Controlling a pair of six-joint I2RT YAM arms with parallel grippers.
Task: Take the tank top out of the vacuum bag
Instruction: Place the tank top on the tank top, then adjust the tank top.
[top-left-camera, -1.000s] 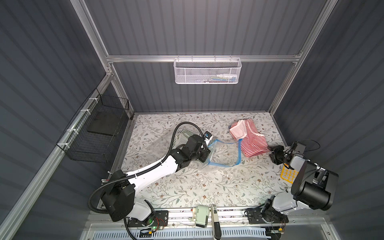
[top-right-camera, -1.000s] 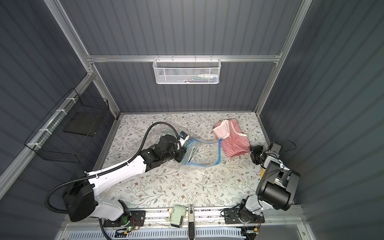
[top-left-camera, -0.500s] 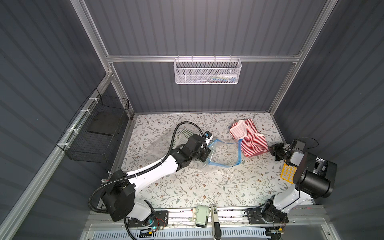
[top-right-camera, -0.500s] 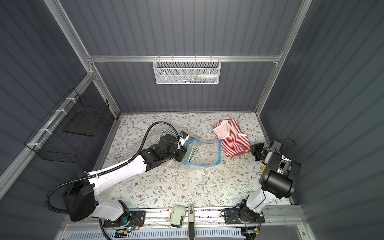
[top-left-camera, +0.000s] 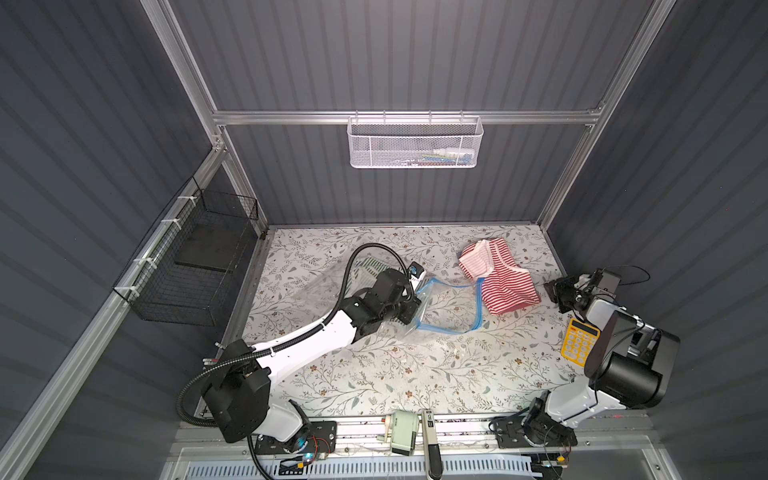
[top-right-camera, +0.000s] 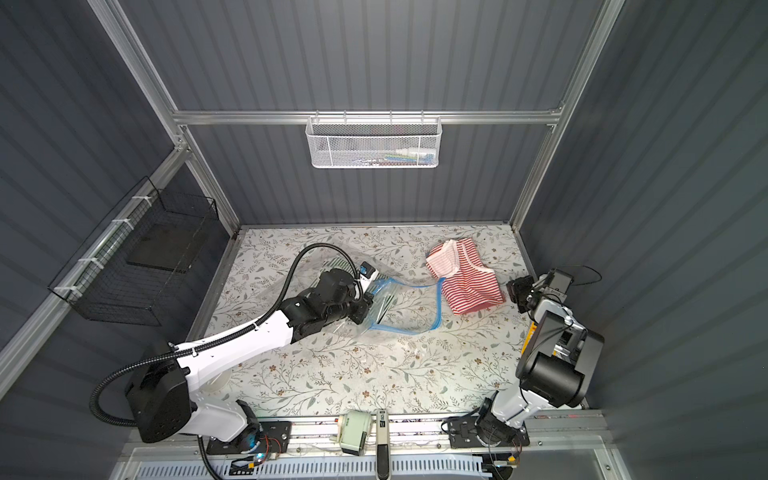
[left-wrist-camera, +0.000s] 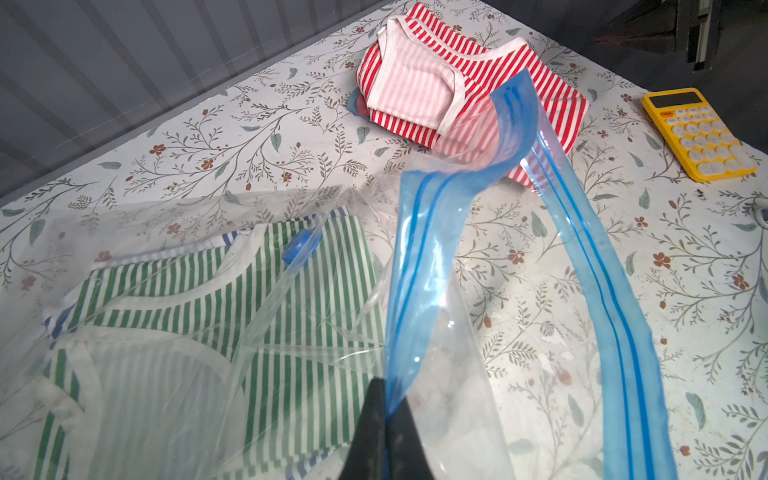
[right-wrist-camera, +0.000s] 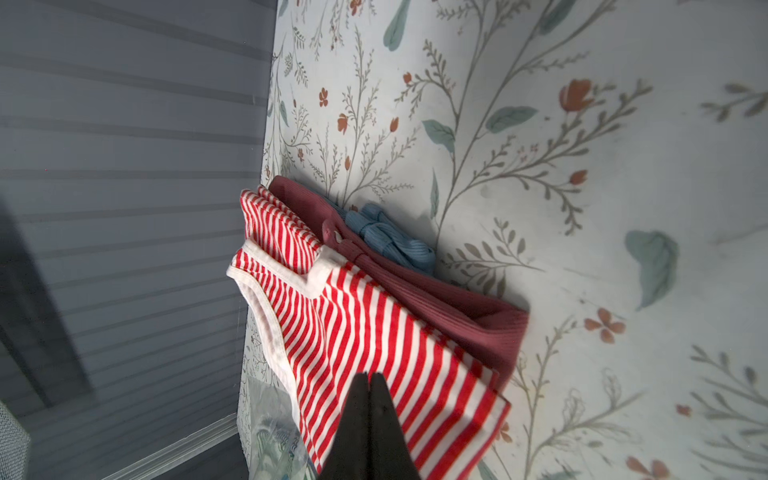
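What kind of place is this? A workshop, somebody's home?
Probably a robot test booth, not a home. Grey ribbed walls in an aluminium frame enclose a floral table, a left arm and a right arm are bolted along its front edge, and a vacuum bag lies there as a practice prop.

Right gripper (top-left-camera: 552, 293): has shifted a little toward the back wall and is now just beside the edge of the red striped top (top-left-camera: 505, 286).
Right gripper jaws: closer together than a second ago; in the wrist view they nearly meet, with nothing between them.
Right arm (top-left-camera: 600, 313): moved slightly toward the back wall.
Yellow calculator (top-left-camera: 579, 345): more of it shows beside the arm.
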